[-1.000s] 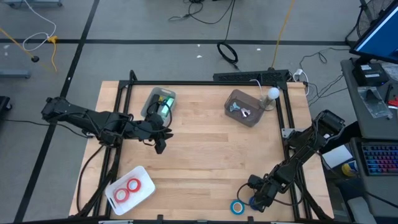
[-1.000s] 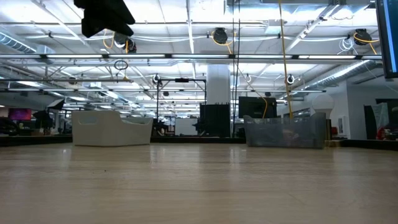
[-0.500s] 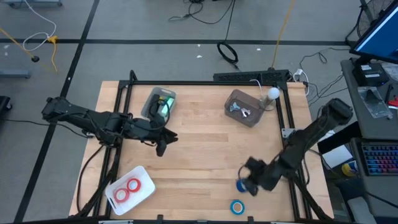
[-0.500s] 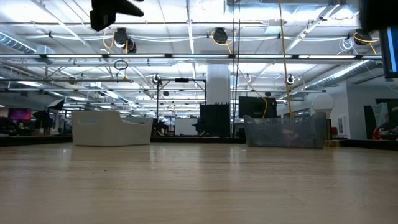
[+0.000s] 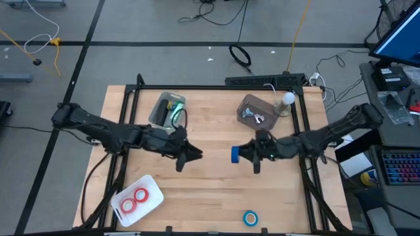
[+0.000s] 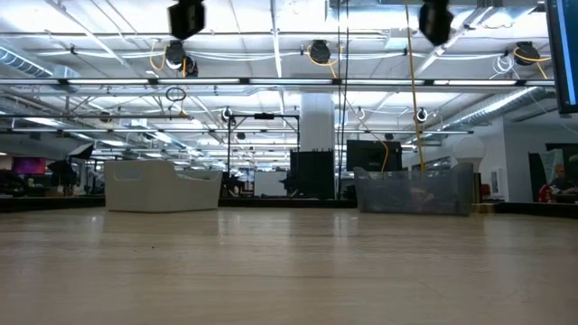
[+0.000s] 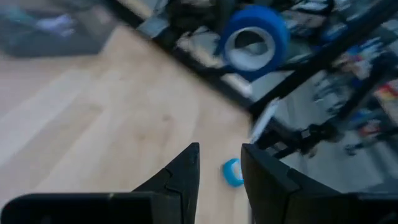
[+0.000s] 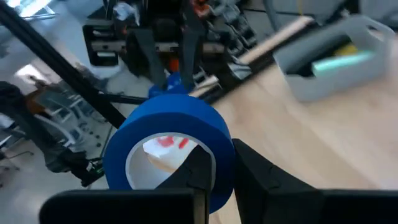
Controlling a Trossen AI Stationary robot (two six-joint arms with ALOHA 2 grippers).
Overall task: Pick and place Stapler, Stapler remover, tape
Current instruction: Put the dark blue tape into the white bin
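Observation:
My right gripper (image 5: 239,155) hangs over the middle of the table, shut on a blue tape roll (image 5: 234,155) with a pale core. My left gripper (image 5: 194,156) stands open a short way to the roll's left, pointing at it, with nothing between its fingers (image 7: 186,171). In the left wrist view the held roll (image 7: 252,38) shows its hole. A second blue roll (image 5: 250,217) lies flat near the table's front edge. Two red rolls (image 5: 136,198) lie in a white tray (image 5: 152,187). A green stapler (image 5: 172,113) sits in a grey bin (image 5: 159,107). My right gripper pinches the blue roll's wall (image 8: 222,163), one finger (image 8: 200,171) inside the hole and the other (image 8: 255,171) outside. The fingers come nearly level from the table's right side. The roll stands on edge, lifted clear of the table, its hole facing my left gripper.
A second grey bin (image 5: 248,105) with metal parts (image 5: 254,115) stands at the back right, beside a white ball-topped post (image 5: 287,99). A black frame (image 5: 131,124) runs along the table's left, right and far edges. Bare wood lies between the bins and the front edge.
My right gripper has risen from the table's near right corner with a blue roll, swung toward the table's middle and tipped from pointing down to nearly level. The other blue roll has stayed by the front edge. My left gripper has gone toward the table's right and tipped up.

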